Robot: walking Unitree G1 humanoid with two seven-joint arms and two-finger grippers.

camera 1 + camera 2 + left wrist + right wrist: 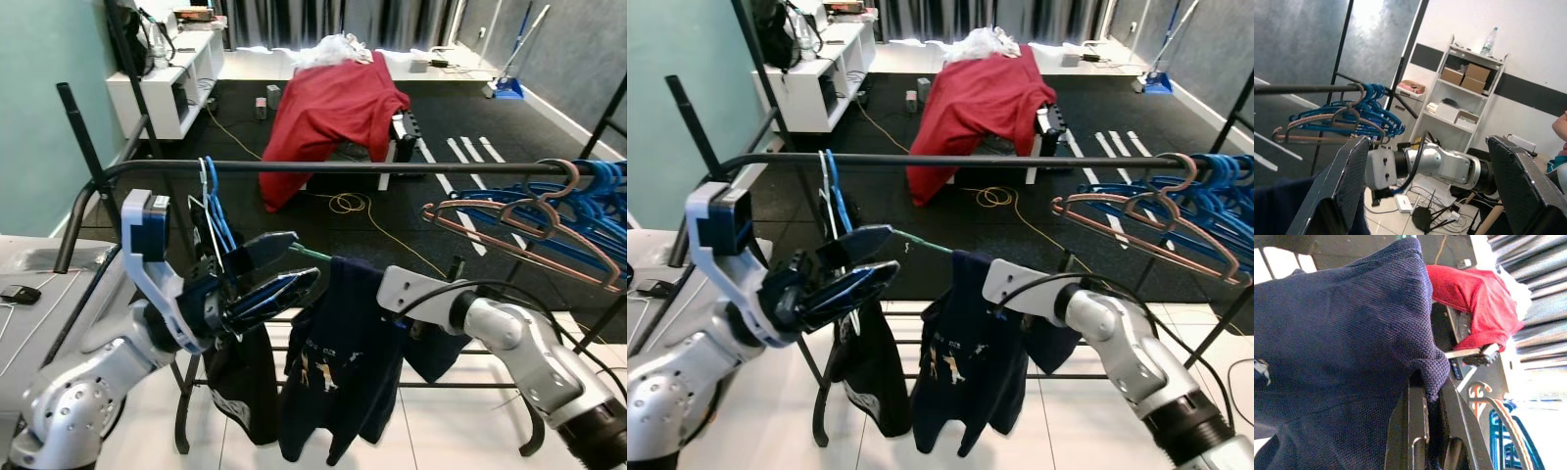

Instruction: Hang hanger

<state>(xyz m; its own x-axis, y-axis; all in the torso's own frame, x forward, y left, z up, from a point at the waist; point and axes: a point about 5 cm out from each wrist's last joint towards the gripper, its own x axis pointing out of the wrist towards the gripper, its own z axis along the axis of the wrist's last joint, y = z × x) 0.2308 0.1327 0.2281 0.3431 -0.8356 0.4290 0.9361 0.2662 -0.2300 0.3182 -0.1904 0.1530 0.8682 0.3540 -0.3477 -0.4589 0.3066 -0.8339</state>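
Observation:
A navy sweater hangs on a green hanger, held below the black rail of a clothes rack. My right gripper is shut on the sweater's shoulder, and the fabric hides its fingertips. My left gripper stands open just left of the sweater. The green hanger's bare end lies close to its upper finger, and nothing sits between the fingers. Blue and white hangers hang from the rail above the left gripper. A dark garment hangs below them.
A bunch of blue and pink hangers fills the rail's right end. Behind the rack are a red cloth draped over a bench, a cable on the dark floor and a white shelf. A grey surface lies at the left.

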